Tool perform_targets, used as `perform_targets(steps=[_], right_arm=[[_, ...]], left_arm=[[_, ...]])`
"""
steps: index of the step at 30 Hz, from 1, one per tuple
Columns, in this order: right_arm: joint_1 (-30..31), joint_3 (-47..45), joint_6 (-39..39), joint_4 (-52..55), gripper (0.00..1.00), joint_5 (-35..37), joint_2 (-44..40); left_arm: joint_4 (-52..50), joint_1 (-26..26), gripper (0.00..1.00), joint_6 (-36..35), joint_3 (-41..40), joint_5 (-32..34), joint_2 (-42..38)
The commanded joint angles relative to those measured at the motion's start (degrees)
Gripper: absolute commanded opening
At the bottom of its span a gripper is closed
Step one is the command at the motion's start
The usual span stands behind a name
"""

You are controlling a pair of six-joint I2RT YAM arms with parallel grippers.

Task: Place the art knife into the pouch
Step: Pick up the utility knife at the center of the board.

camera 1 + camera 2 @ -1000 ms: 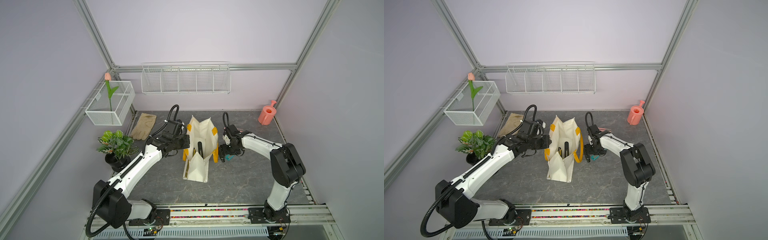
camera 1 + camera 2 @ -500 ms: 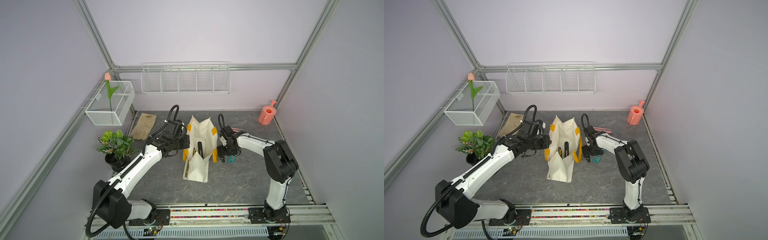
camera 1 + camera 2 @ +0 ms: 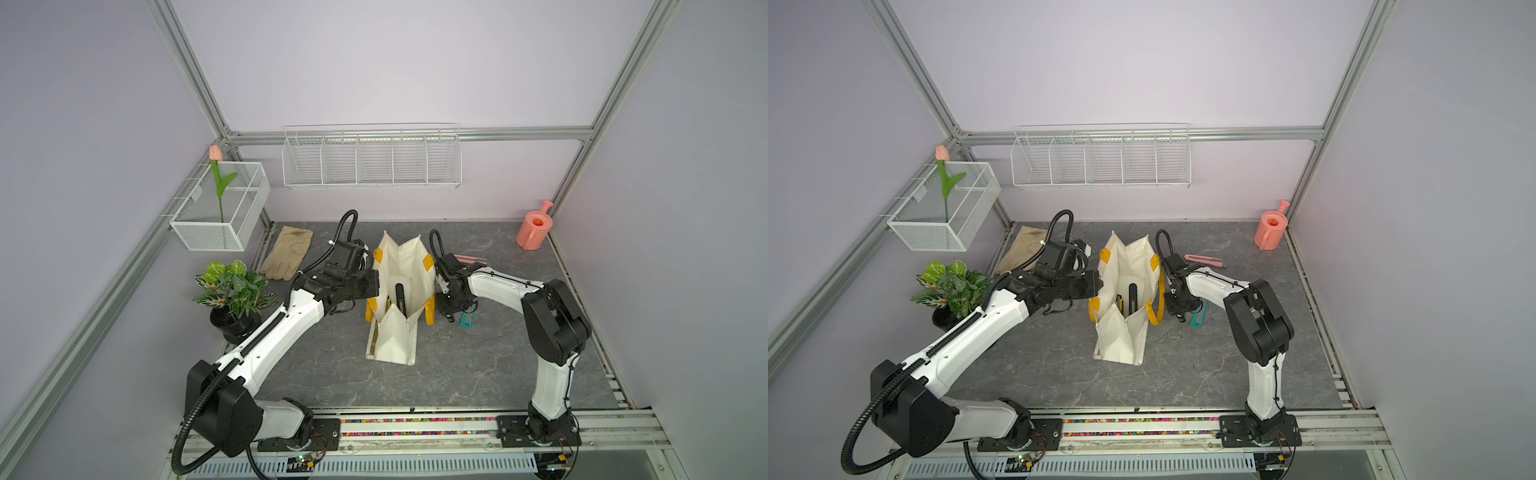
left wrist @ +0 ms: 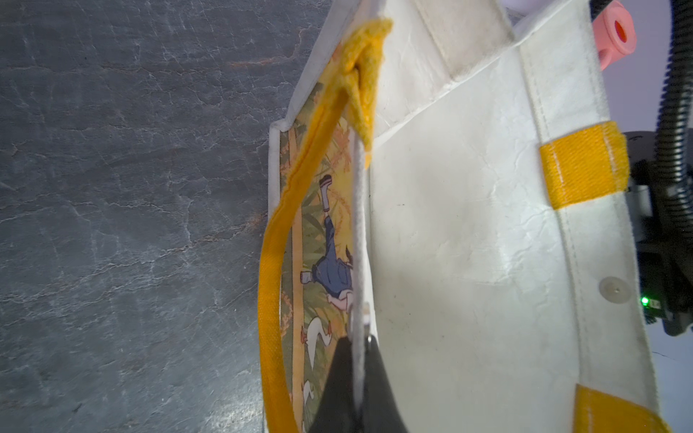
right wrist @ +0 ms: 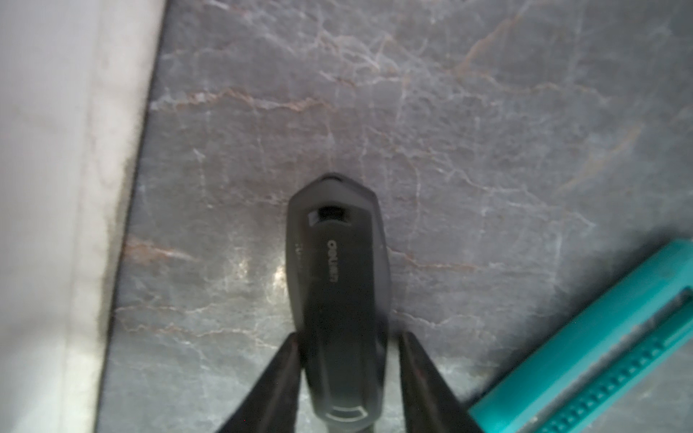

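Observation:
The pouch [image 3: 405, 266] [image 3: 1127, 266] stands open mid-table, cream inside, with yellow handles. My left gripper [image 3: 374, 283] [image 3: 1098, 285] [image 4: 358, 345] is shut on its near rim, pinching the fabric edge beside the printed side. A black art knife [image 5: 337, 281] lies flat on the stone-patterned table just right of the pouch. My right gripper [image 3: 448, 313] [image 3: 1179, 315] [image 5: 347, 341] reaches down over it. Its fingers [image 5: 285, 375] are closing in on both sides of the handle. In both top views the gripper hides most of this knife.
A teal knife [image 3: 466, 321] [image 5: 600, 345] lies right beside the right gripper. A pink knife [image 3: 1204, 260] lies behind the right arm. A black knife [image 3: 400, 297] and a yellow one [image 3: 388, 303] stand in the pouch. A watering can [image 3: 534, 224], plant [image 3: 232, 286] and glove [image 3: 286, 253] line the edges.
The right arm has drawn in closer to the pouch and its jaws have narrowed from wide open around the black knife. The left arm and pouch have not moved.

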State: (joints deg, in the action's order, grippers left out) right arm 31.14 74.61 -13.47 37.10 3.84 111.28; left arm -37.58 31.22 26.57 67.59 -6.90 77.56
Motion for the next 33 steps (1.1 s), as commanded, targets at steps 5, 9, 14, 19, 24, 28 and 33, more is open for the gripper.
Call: perform_targets(steps=[5, 9, 14, 19, 24, 28, 33], right_arm=[[-0.6, -1.1, -1.1, 2.7, 0.20, 1.0, 0.2], [-1.6, -2.9, -1.3, 2.8, 0.15, 1.5, -3.1], [-2.6, -5.3, -2.1, 2.5, 0.10, 2.0, -8.3], [-2.8, -4.2, -2.5, 4.7, 0.07, 4.3, -10.4], [-3.0, -2.1, -4.4, 5.9, 0.07, 6.0, -12.9], [-1.6, -5.5, -5.6, 2.6, 0.07, 10.0, -19.1], [-2.6, -5.6, -5.4, 7.2, 0.07, 10.0, -24.0]], left_arm=[[-0.7, -0.2, 0.00, 0.6, -0.1, 0.0, -0.8], [-1.0, -0.3, 0.00, 0.4, 0.2, 0.2, -0.8], [-0.3, -0.3, 0.00, 0.5, 0.3, -0.4, -0.4], [-0.1, -0.2, 0.00, 0.4, 0.3, -1.0, -0.3], [-0.3, -0.3, 0.00, 0.4, 0.2, -0.6, -0.7], [-0.1, -0.3, 0.00, 0.3, 0.0, -0.6, -0.7], [0.2, -0.3, 0.00, 0.3, 0.2, -0.9, -0.4]])
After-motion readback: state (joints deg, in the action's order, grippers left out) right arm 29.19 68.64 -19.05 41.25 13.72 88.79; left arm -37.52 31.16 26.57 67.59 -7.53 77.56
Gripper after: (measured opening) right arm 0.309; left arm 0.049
